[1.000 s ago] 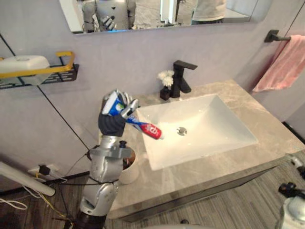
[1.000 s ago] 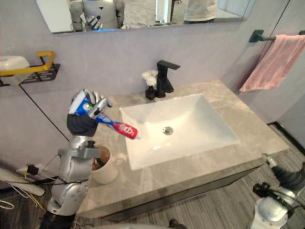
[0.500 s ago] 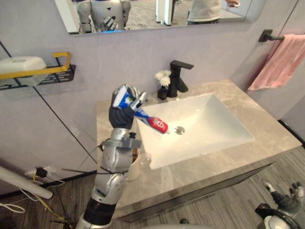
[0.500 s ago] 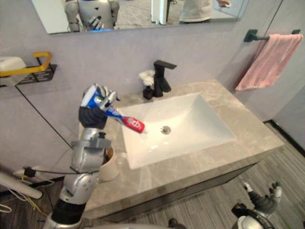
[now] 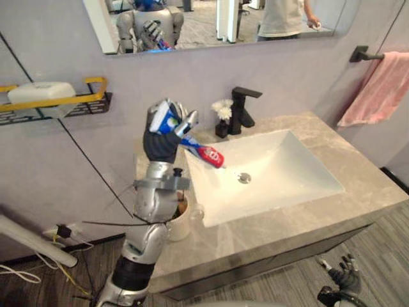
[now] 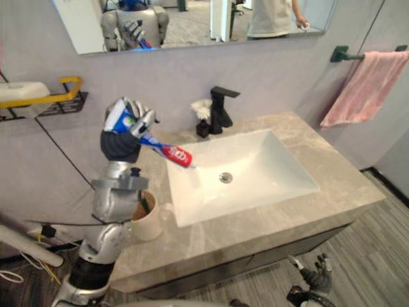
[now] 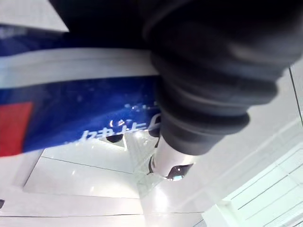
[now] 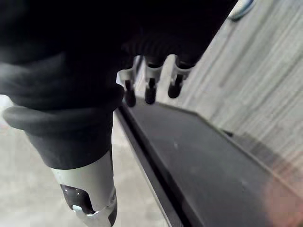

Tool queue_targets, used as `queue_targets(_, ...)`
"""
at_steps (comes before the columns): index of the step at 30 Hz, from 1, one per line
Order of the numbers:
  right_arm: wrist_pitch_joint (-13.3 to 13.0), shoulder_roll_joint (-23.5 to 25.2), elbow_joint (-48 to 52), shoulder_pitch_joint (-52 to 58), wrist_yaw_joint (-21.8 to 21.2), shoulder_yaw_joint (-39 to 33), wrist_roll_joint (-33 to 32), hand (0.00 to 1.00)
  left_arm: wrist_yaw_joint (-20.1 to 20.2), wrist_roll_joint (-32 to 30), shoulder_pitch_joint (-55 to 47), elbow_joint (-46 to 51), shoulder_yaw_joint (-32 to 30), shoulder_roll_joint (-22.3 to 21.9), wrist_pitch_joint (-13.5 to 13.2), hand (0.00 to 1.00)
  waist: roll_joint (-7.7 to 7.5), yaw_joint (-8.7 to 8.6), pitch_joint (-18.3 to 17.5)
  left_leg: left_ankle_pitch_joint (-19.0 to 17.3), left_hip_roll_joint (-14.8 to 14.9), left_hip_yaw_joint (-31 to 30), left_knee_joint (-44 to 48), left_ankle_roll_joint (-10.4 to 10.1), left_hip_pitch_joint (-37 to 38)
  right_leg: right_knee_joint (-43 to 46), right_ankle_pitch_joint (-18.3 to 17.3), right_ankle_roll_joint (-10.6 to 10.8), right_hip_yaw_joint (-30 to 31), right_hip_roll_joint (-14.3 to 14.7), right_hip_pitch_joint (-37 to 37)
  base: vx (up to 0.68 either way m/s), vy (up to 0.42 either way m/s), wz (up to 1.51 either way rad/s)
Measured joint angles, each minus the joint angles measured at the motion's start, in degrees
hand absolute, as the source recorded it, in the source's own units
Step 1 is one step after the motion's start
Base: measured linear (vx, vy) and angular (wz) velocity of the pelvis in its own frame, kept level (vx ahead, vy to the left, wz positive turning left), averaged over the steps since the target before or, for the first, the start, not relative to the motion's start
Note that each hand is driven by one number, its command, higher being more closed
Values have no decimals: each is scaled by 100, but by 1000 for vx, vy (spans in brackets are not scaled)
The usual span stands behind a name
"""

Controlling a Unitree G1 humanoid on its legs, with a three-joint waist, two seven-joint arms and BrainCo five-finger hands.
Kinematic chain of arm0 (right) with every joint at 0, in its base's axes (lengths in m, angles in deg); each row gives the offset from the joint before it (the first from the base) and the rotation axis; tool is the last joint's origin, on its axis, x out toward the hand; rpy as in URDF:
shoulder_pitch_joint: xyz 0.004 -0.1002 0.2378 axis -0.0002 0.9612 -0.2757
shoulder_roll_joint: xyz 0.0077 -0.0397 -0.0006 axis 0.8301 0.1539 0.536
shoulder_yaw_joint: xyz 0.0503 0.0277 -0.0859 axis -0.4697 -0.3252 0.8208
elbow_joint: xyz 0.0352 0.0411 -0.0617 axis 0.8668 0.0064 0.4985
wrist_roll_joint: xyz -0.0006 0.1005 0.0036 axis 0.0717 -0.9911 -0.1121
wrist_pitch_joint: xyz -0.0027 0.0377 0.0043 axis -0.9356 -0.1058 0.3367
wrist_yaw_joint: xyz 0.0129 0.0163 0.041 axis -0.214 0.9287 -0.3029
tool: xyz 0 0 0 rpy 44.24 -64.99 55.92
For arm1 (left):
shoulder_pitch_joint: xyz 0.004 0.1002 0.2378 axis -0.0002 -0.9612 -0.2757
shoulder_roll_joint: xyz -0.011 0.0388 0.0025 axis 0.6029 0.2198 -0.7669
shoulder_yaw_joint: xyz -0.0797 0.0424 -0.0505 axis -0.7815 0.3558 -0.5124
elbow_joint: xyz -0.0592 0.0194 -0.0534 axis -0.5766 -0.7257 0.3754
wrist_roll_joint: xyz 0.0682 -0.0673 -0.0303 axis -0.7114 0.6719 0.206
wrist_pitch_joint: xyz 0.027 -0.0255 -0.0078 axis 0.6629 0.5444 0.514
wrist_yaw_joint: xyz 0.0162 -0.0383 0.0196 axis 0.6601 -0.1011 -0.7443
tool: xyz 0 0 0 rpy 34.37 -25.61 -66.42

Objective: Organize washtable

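My left hand [image 5: 160, 135] is raised above the left end of the washtable [image 5: 358, 192], shut on a blue, white and red toothpaste tube [image 5: 199, 149]. The tube slants down toward the sink [image 5: 281, 167], its red end over the basin's left rim. The left wrist view shows the tube [image 7: 71, 109] lying across the palm beside the thumb [image 7: 199, 94]. Under the hand, a white mug [image 6: 148, 222] with something dark inside stands on the counter. My right hand [image 5: 344, 281] hangs low in front of the cabinet, its fingers [image 8: 150, 87] relaxed and holding nothing.
A black faucet [image 5: 241, 109] and a small vase of white flowers [image 5: 222, 115] stand behind the sink. On the wall at left a yellow and black shelf [image 5: 86, 105] carries a white soap bar [image 5: 39, 93]. A pink towel [image 5: 378, 86] hangs at right. A mirror [image 5: 217, 19] is above.
The camera has shifted. My left hand has lifted the tube a little higher above the mug, still holding it. My right hand now hangs lower, further left along the cabinet front.
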Motion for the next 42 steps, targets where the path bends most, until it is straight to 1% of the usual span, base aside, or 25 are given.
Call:
queue_targets(2,-2,-4,-192,-2,-160,126,-1,0,3,-79,0,16,-113,70,0,100,-6,3,-1,30,-9,-103,-6,-11,-25,-5,-8,-8,-109,-14,26,-37,-41,23)
queue_targets(4,-1,-11,-346,-17,-233,143,0,0,13,-155,-5,62,-185,148,1,100,-12,52,1,44,-9,-146,-7,-17,-42,-8,-11,-13,-151,-16,28,-26,-36,18)
queue_targets(5,-15,-21,-450,-7,-331,147,3,0,17,-302,-8,193,-308,201,1,100,-18,114,4,55,-6,-192,-10,-31,-49,-17,-15,-19,-194,-15,45,-21,-38,18)
queue_targets(7,-29,-35,-616,-3,-415,164,8,0,32,-370,-13,399,-408,246,-7,100,-40,120,0,67,-6,-284,-13,-38,-45,-33,-31,-35,-287,-19,102,-16,-42,22)
queue_targets(9,-40,-133,-849,-16,-457,374,19,0,58,-528,-18,723,-575,273,-144,100,-53,159,0,71,-2,-317,-15,-43,-56,-49,-34,-36,-326,-16,117,-21,-36,11)
queue_targets(12,-54,-148,-1026,-22,-563,619,28,0,-5,-663,-23,931,-723,320,-246,100,-67,160,-1,83,-9,-431,-19,-45,-54,-91,-38,-41,-444,-26,196,-19,-32,17)
queue_targets(16,-78,-183,-1222,-59,-565,775,34,0,-20,-852,-281,1290,-1010,329,-378,100,-107,216,14,94,-8,-502,-20,-53,-85,-97,-47,-55,-512,-24,199,-22,-33,10)
queue_targets(18,-79,-188,-1294,-51,-564,781,52,0,-14,-942,-447,1422,-1121,339,-390,100,-148,232,28,115,-14,-577,-26,-55,-111,-96,-58,-62,-590,-32,210,-13,-30,18)
queue_targets(19,-85,-193,-1381,-76,-562,788,73,0,-19,-968,-574,1483,-1209,346,-390,100,-175,275,45,122,-12,-584,-27,-57,-119,-97,-58,-63,-598,-31,209,-19,-27,13)
queue_targets(22,-85,-208,-1510,-121,-562,817,72,0,-8,-966,-1050,1644,-1385,345,-392,100,-199,294,45,136,-19,-621,-27,-52,-143,-97,-62,-68,-647,-39,211,-24,-21,8)
queue_targets(28,-90,-202,-1771,-145,-564,823,69,0,13,-967,-1737,1723,-1434,338,-378,100,-260,306,49,216,-29,-744,-141,-54,-143,-96,-91,-81,-770,-54,261,-38,-24,12)
queue_targets(31,-92,-205,-1885,-177,-567,835,69,0,151,-966,-2054,1940,-1432,296,-376,100,-278,309,56,216,-20,-761,-187,-55,-134,-97,-111,-82,-785,-48,266,-16,-12,2)
queue_targets(32,-92,-210,-1906,-167,-566,867,68,0,222,-966,-2153,2020,-1430,222,-372,100,-284,311,61,216,-20,-765,-191,-55,-138,-99,-113,-81,-795,-48,264,0,0,0)
queue_targets(36,-93,-204,-1921,-174,-562,946,66,0,297,-958,-2300,2028,-1392,84,-334,100,-313,306,92,216,-20,-768,-192,-55,-144,-110,-122,-79,-812,-49,266,0,0,0)
queue_targets(39,-127,-204,-2082,-239,-558,989,65,0,394,-909,-2334,2029,-1285,0,-308,100,-381,306,146,215,-20,-782,-195,-55,-156,-119,-124,-78,-830,-49,266,0,0,0)
queue_targets(42,-138,-201,-2120,-239,-558,996,64,0,409,-844,-2462,2029,-1173,-5,-301,100,-397,308,157,215,-22,-783,-203,-54,-155,-121,-125,-78,-834,-52,266,0,0,0)
